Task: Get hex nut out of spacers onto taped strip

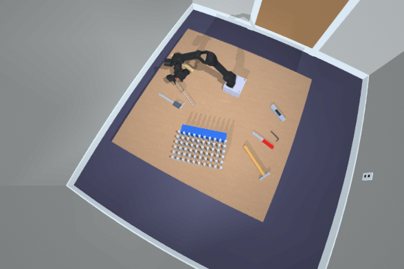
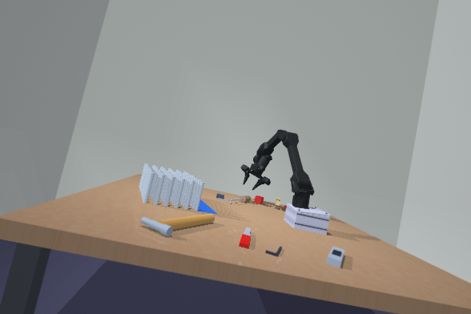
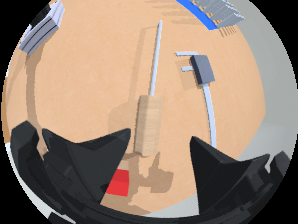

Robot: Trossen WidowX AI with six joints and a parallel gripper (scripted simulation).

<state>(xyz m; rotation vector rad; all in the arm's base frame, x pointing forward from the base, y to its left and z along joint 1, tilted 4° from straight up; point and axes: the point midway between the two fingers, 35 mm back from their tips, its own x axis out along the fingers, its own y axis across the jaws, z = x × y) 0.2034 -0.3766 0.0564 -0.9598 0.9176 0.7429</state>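
My gripper (image 2: 249, 186) (image 3: 161, 134) is open and empty, its fingers raised above the table. The tool with a wooden handle (image 1: 178, 86) (image 2: 247, 199) (image 3: 149, 120) and a thin metal rod lies on the table; in the wrist view its handle shows between and ahead of the fingertips. The rod points toward the spacer side. The metal spacers (image 2: 148, 186) stand upright in rows; a corner of the field shows at the top right of the wrist view. The blue taped strip (image 1: 203, 132) (image 2: 206, 207) (image 3: 197, 14) lies along the field's arm side. The hex nut cannot be made out.
Calipers (image 1: 177, 104) (image 3: 202, 69) lie beside the wooden-handled tool. A red block (image 2: 259, 199) (image 3: 119, 183) is near the handle's end. A hammer (image 1: 254, 160) (image 2: 188, 222), red-handled tool (image 1: 268, 143) (image 2: 245, 240), hex key (image 2: 276, 251) and grey box (image 1: 282, 117) (image 2: 336, 262) lie across the table.
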